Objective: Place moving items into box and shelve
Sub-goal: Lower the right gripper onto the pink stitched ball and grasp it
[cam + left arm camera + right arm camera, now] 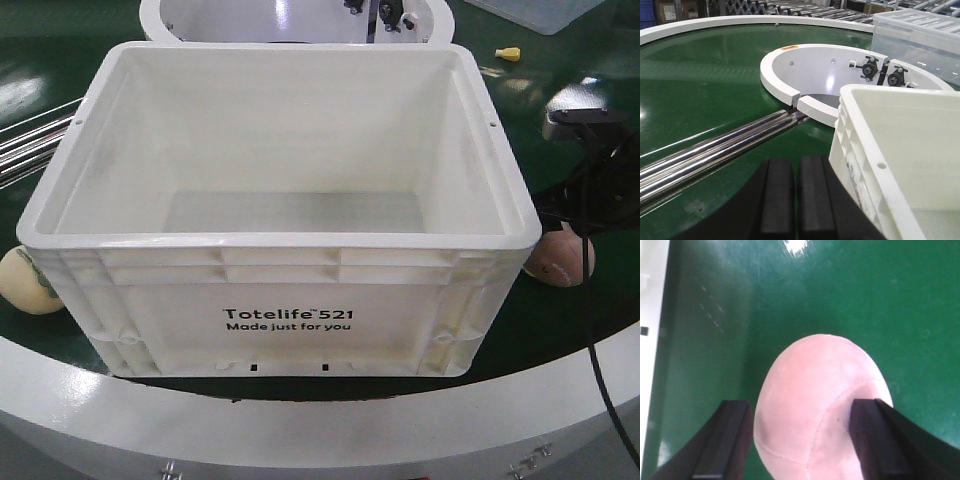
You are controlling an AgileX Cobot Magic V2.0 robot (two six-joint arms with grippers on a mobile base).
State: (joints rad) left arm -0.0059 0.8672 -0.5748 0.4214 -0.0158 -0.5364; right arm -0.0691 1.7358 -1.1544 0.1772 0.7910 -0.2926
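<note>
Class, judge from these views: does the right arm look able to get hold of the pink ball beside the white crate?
Probably yes. The right gripper is open, with its fingers on either side of the pink ball on the green belt; the crate stands clear to one side.

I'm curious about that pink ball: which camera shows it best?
The right wrist view: the pink ball takes up the lower middle of the frame, seam visible, straddled by the right gripper. The front view shows only part of it, beside the white crate. The left wrist view misses it.
</note>
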